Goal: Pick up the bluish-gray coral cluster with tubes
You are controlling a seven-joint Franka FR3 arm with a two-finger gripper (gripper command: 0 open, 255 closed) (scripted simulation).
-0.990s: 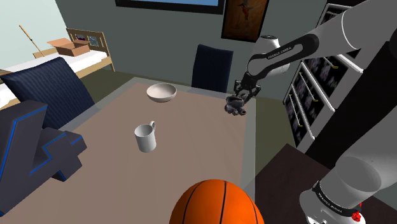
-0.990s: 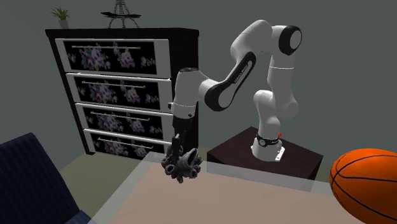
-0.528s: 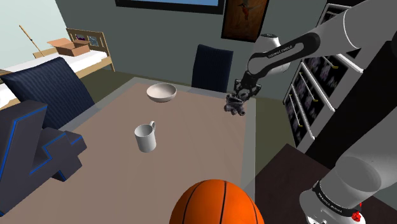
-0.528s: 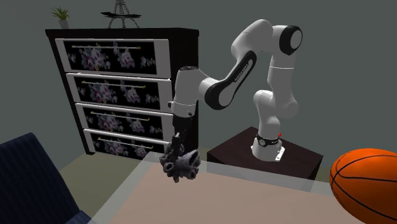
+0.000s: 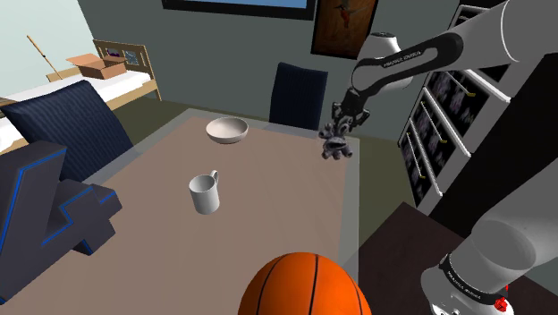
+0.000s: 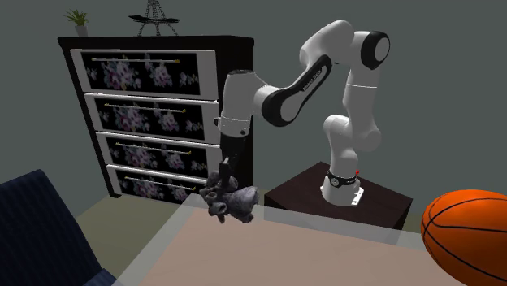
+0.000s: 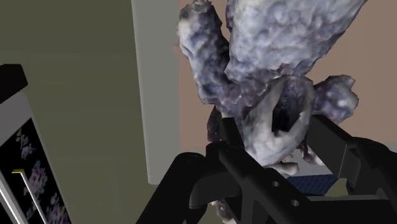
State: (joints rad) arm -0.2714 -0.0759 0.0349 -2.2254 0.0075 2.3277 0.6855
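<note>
The bluish-gray coral cluster [image 5: 336, 146] with tube openings hangs in the air above the table's far right corner, held by my black gripper [image 5: 343, 126]. In the second exterior view the coral [image 6: 232, 201] dangles under the gripper [image 6: 225, 180], clear of the table corner. In the wrist view the coral [image 7: 273, 70] is clasped between the two black fingers [image 7: 232, 153], with a hollow tube facing the camera.
On the brown table [image 5: 268, 224] stand a white mug [image 5: 205, 192], a white bowl [image 5: 227, 131] and a basketball [image 5: 304, 286] at the near edge. A dark chair [image 5: 298, 94] stands behind the table. A black dresser [image 6: 154, 114] with floral drawers is beside the arm.
The gripper has risen with the coral, lifting it higher above the table corner. The coral has tilted a little as it went up.
</note>
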